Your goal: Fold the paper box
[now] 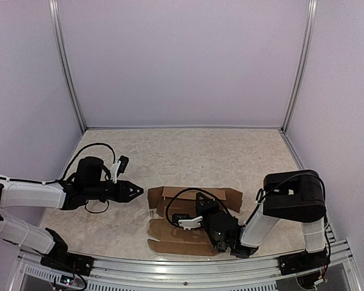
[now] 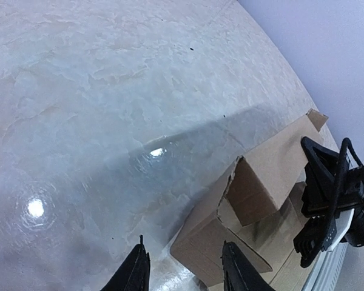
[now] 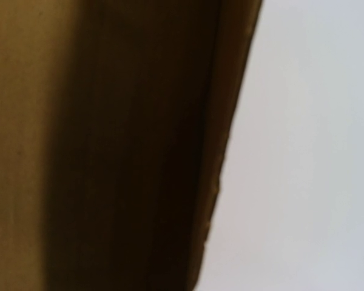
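The paper box [image 1: 170, 197] is plain brown cardboard, partly folded, lying near the front middle of the table with its side walls and flaps raised. My left gripper [image 1: 136, 191] points right at the box's left end. In the left wrist view its fingers [image 2: 138, 271] stand apart, open and empty [image 2: 183, 268], with the near corner of the box [image 2: 218, 242] just ahead between them. My right gripper [image 1: 217, 229] is low on the box, its fingertips shut at the back flap. In the right wrist view a cardboard panel [image 3: 79, 145] fills the left half and no fingers show.
The table top [image 1: 188, 151] is pale marbled stone, enclosed by white walls with metal corner posts [image 1: 67, 66]. A metal rail [image 1: 188, 270] runs along the front edge. The right arm's black wrist and cable [image 2: 333, 194] show beyond the box in the left wrist view.
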Action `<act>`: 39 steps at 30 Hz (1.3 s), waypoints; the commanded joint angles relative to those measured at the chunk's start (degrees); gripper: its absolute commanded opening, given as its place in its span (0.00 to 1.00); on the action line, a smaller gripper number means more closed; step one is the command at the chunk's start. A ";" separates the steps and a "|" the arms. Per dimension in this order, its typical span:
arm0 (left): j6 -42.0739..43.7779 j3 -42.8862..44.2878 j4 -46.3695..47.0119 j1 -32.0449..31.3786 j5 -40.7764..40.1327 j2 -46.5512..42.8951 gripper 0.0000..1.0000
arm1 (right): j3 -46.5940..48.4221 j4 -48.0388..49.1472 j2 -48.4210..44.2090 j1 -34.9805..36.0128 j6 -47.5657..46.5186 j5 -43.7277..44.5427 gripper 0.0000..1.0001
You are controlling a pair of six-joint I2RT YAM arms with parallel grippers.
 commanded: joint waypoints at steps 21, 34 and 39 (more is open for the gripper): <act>-5.69 7.03 5.94 -1.74 2.03 16.58 0.14 | -0.70 10.73 2.01 1.26 -0.40 1.08 0.00; -7.85 3.83 3.95 -7.65 -3.35 12.06 0.13 | -1.05 10.77 2.20 1.55 -0.04 1.91 0.00; -7.87 3.38 2.88 -9.45 -6.12 11.62 0.14 | -1.38 10.77 2.33 2.47 0.22 2.61 0.00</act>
